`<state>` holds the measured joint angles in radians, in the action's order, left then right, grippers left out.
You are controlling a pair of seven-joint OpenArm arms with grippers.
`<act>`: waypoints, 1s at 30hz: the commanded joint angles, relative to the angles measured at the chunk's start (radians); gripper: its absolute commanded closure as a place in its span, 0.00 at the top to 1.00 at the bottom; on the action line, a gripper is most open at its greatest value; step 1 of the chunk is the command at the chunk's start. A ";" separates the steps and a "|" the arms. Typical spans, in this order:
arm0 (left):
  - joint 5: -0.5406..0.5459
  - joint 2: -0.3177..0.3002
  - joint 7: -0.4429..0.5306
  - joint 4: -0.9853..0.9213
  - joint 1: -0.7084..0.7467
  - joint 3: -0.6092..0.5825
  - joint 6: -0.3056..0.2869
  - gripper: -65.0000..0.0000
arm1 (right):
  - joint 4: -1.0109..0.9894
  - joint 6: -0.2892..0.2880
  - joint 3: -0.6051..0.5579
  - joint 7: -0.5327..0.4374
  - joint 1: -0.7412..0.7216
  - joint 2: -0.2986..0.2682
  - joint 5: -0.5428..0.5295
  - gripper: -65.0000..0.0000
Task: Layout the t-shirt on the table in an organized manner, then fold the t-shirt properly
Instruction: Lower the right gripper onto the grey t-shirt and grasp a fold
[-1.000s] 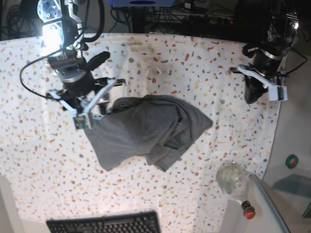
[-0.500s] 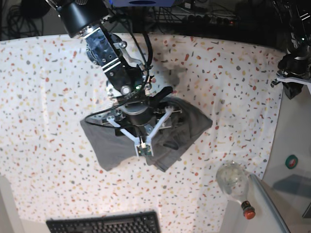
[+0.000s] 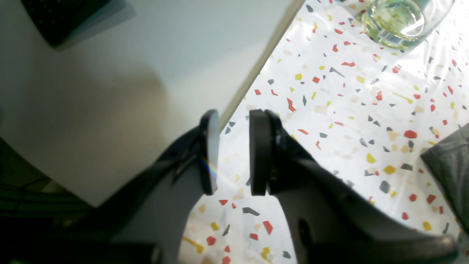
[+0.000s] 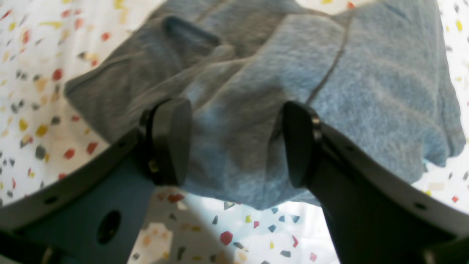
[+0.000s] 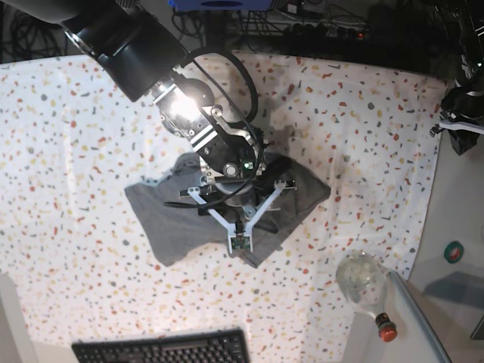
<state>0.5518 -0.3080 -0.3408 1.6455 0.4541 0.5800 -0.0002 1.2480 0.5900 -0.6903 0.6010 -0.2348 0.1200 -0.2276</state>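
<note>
The heather-grey t-shirt (image 5: 170, 219) lies crumpled in the middle of the speckled table (image 5: 76, 151), bunched toward its right side. My right gripper (image 5: 231, 195) hangs right over the bunched part. In the right wrist view this gripper (image 4: 234, 143) is open wide, with the folds of the t-shirt (image 4: 256, 91) showing between its fingers and nothing held. My left gripper (image 5: 454, 136) is at the table's right edge, far from the shirt. In the left wrist view it (image 3: 234, 156) is empty, jaws a narrow gap apart, with a corner of the t-shirt (image 3: 450, 172) at the frame's right.
A clear glass bottle (image 5: 363, 280) with a red cap lies at the table's front right corner and shows in the left wrist view (image 3: 395, 18). A black keyboard (image 5: 162, 348) sits on the pale surface in front. The table edge (image 3: 253, 77) runs under my left gripper.
My right arm has swung from the shirt's left edge to over its middle and edged slightly forward. My left arm has moved out to the table's right edge.
</note>
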 commanded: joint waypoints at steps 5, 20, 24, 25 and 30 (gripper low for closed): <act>0.003 -0.018 0.030 -0.038 -0.019 0.005 -0.004 0.02 | -0.084 0.008 0.002 -0.085 -0.067 0.016 -0.103 0.52; -0.221 -0.012 0.033 -0.170 -0.254 -0.400 -0.001 0.00 | 0.275 0.008 0.004 0.026 0.097 -0.110 -0.114 0.00; -0.276 0.062 0.033 -0.284 -0.413 -0.506 -0.001 0.00 | 0.382 0.008 0.067 0.083 0.142 -0.147 -0.114 0.00; -0.286 0.083 0.033 -0.314 -0.453 -0.526 -0.001 0.00 | 0.408 0.008 0.093 0.098 0.156 -0.150 -0.114 0.00; -0.411 0.172 0.041 -0.512 -0.604 -0.690 0.002 0.00 | 0.468 0.006 0.185 0.155 0.177 -0.204 -0.111 0.00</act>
<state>0.1276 -0.1394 -0.3054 1.1168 -0.1497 -0.1123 0.0063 1.7004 0.5930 -0.5121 0.7723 -0.0406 -0.0845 -0.3504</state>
